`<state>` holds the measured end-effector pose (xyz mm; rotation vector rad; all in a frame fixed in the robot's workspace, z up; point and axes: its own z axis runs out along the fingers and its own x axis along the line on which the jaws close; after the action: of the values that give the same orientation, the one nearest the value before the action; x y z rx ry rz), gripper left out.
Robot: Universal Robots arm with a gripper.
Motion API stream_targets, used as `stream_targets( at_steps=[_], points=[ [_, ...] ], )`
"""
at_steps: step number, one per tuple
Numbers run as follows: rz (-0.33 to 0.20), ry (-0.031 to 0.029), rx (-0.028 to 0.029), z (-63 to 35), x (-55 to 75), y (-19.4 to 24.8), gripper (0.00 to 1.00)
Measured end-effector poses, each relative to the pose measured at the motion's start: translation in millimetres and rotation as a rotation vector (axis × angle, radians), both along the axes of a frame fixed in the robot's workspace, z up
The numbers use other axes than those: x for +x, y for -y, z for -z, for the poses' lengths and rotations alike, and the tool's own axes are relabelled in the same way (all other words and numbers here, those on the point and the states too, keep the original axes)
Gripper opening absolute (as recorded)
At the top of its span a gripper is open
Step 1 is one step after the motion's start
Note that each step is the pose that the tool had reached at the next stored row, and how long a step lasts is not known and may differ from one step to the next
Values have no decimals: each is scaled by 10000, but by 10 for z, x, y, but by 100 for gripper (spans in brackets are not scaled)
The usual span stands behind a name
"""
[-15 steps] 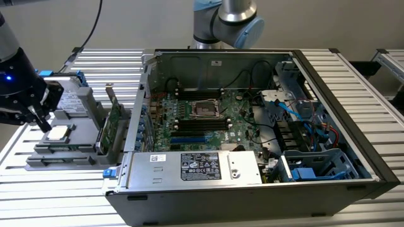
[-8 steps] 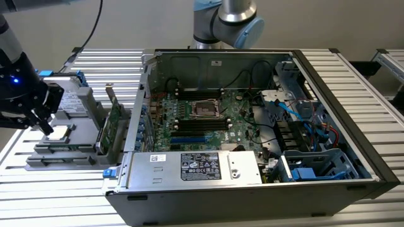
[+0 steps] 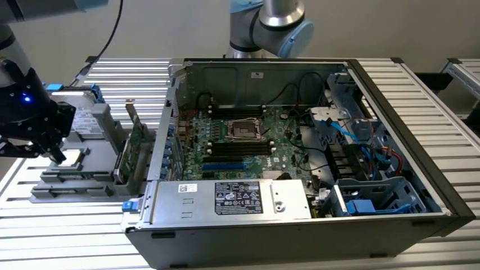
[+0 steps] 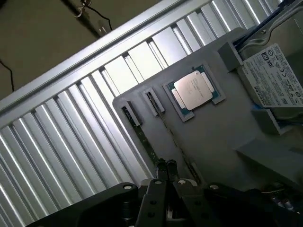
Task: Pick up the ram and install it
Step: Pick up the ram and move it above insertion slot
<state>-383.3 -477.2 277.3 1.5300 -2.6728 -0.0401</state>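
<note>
Ribbed aluminium table (image 3: 67,230) runs under everything, with the open computer case (image 3: 442,185) in the middle and the grey parts tray (image 3: 75,191) at about nine o'clock from it in the exterior view. From my seat the job looks barely begun. The ram (image 4: 147,146) stands on edge in its tray slot, near the loose processor (image 4: 193,91) and the hard drive (image 4: 277,80). The black memory slots (image 3: 240,148) on the motherboard look unfilled to me. So the lift out of the tray and the whole install are not yet done. The arm reaches out over the tray, on the nine o'clock side of the upright expansion card (image 3: 135,149). Its wrist is angled so that the gripper (image 4: 166,165) points down into the tray. The jaws are drawn together right at the ram's upper edge. The thin board is not pinched between them.
</note>
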Motion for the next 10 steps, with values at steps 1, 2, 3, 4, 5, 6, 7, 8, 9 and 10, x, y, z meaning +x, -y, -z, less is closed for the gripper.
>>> stream_targets(
  at_steps=[1,2,3,4,5,6,7,8,9,10],
  points=[
    [-181,1,2,11,0,0,10],
    [-361,0,3,21,0,0,10],
    [-545,0,3,31,0,0,10],
    [-737,-1,3,41,0,0,10],
    [-915,0,4,51,0,0,10],
    [-1102,0,5,61,0,0,10],
    [-1281,1,6,72,0,0,10],
    [-1466,0,7,82,0,0,10],
    [-1636,0,7,91,0,0,10],
    [-1820,-1,7,101,0,0,10]
  ],
)
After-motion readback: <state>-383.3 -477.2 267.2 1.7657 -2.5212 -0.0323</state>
